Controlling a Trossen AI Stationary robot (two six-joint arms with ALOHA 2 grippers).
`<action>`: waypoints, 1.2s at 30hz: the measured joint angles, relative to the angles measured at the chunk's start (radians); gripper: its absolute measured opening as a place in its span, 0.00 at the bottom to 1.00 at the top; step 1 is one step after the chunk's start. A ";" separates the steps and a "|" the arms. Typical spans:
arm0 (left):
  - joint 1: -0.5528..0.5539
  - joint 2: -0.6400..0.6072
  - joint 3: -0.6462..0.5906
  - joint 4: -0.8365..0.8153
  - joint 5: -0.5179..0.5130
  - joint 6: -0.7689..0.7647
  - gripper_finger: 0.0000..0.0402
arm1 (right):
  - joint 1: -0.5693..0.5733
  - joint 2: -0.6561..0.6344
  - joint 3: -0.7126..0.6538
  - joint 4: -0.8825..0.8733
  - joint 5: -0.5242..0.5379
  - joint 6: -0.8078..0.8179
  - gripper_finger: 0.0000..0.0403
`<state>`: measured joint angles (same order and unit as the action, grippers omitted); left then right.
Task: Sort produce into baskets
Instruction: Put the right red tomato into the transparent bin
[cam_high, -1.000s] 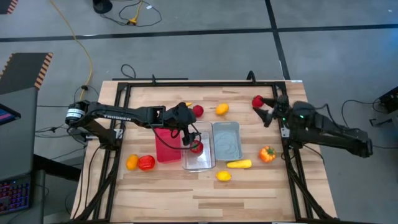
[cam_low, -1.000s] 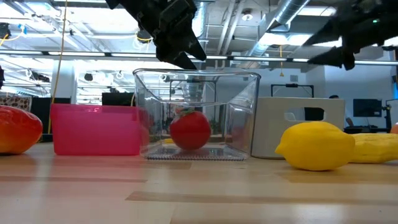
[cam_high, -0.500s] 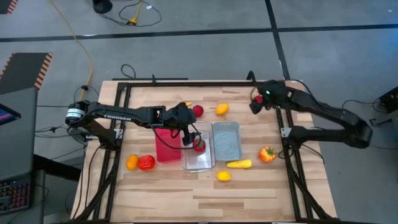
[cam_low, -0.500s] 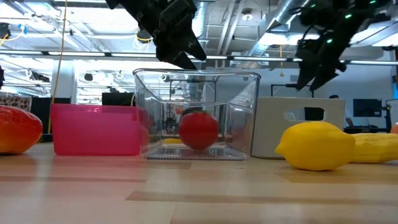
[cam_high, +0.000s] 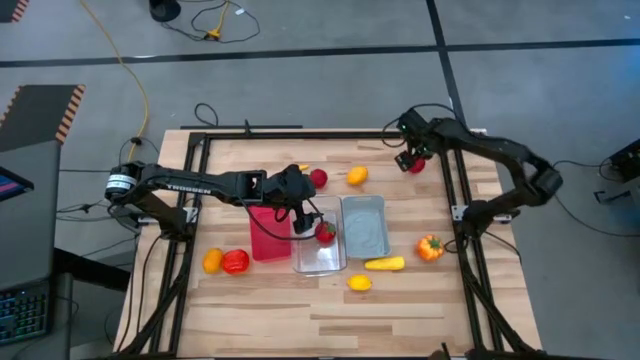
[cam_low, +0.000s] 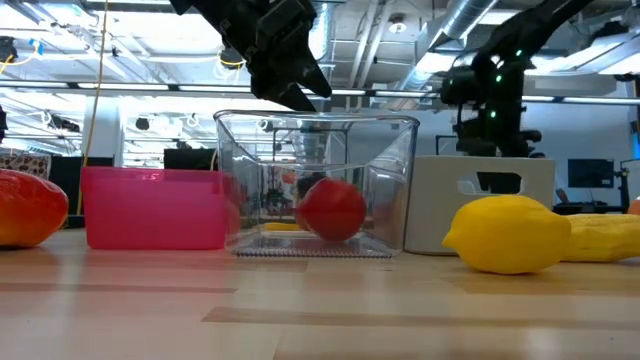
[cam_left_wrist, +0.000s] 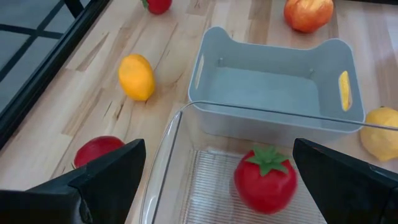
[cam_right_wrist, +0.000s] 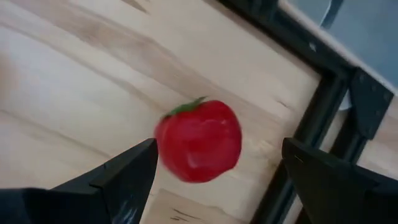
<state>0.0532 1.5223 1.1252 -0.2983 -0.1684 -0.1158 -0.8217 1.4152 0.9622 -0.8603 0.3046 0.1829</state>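
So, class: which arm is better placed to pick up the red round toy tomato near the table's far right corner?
The right. Its open gripper hangs beside that red round toy tomato. The left gripper, also open, is over the clear plastic bin.

Left gripper (cam_high: 303, 212) spread wide, hanging mid-table off an arm stretched in from the left. Right gripper (cam_high: 408, 160) likewise spread, arm bent toward the far right corner.
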 joint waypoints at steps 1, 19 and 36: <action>0.000 0.000 0.000 0.000 0.000 0.000 0.98 | -0.014 0.021 0.005 -0.001 -0.019 0.000 0.92; 0.000 0.000 0.000 -0.004 0.000 -0.002 0.98 | -0.117 0.261 0.033 -0.046 -0.125 -0.008 0.83; 0.026 0.000 0.000 0.005 0.000 -0.001 0.98 | -0.098 -0.013 0.024 -0.071 -0.375 0.027 0.75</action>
<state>0.0788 1.5223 1.1248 -0.2935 -0.1680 -0.1169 -0.9196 1.4025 0.9863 -0.9310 -0.0700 0.2097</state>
